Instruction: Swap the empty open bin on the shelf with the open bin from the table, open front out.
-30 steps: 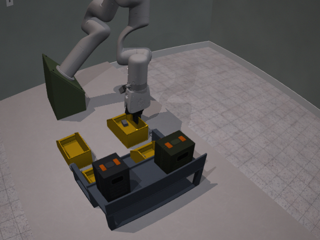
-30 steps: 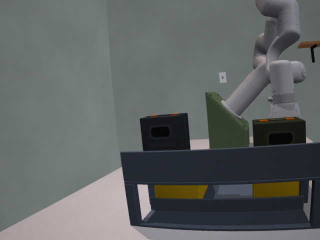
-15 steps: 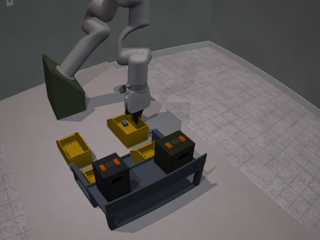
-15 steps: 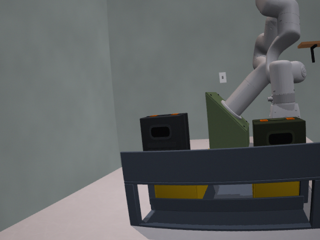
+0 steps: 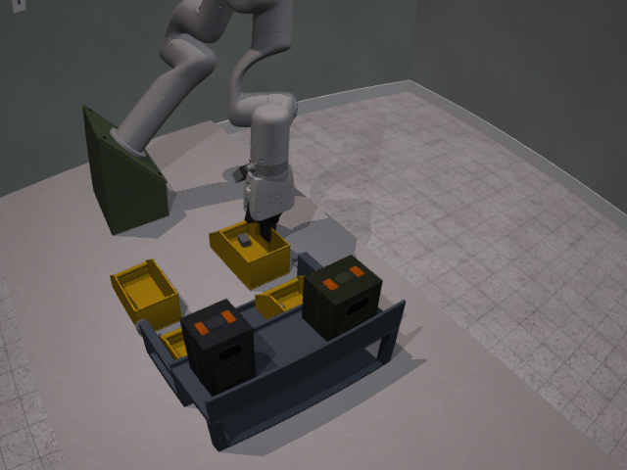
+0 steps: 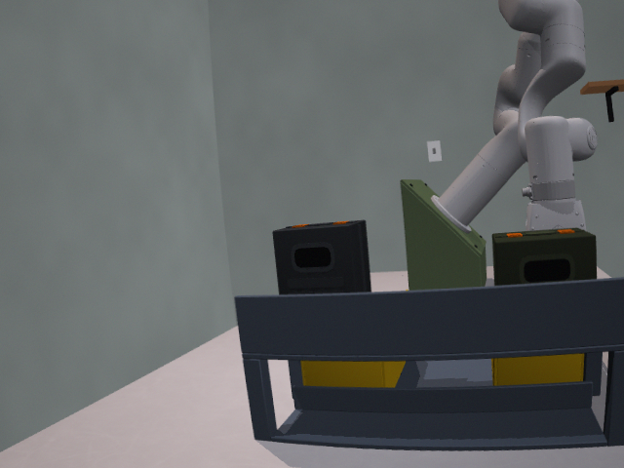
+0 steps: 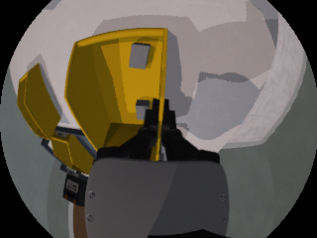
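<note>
Gripping the filled bin's point(image 5: 251, 255) side wall, end effector point(image 5: 265, 231); bin still on the table point(image 5: 435, 323).

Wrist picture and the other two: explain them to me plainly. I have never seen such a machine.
The grey jointed thing is a robot arm, bolted to a green wedge on a table. At its end is a pincer with two fingers. The first picture looks down from above; the second looks from table height at the back of a dark shelf; the round one comes from a camera at the arm's wrist. On the table stand an empty yellow bin and a loaded bin holding a grey block. Two more bins sit in the shelf, and two dark cases stand on top. The pincer is shut on a wall of the loaded bin.
</note>
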Motion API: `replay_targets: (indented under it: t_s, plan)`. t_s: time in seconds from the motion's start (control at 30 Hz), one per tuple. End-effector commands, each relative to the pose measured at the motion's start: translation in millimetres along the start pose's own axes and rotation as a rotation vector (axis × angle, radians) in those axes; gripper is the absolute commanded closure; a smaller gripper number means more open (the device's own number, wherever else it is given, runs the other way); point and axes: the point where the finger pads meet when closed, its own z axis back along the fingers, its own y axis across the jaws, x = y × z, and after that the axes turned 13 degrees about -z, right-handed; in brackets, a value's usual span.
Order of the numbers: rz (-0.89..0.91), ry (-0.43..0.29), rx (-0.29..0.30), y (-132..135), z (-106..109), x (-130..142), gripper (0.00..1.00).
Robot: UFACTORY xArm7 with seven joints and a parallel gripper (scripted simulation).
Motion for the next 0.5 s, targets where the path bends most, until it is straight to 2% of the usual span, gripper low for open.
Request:
replay_targets:
  t_s: [0.0,0.27,0.47]
  plan:
    - [-0.001,-0.005,0.0,-0.2,5.9,2.0,1.0]
    - [-0.001,-0.005,0.0,-0.2,28.2,1.9,1.0]
    - [-0.001,-0.005,0.0,-0.2,33.3,1.9,1.0]
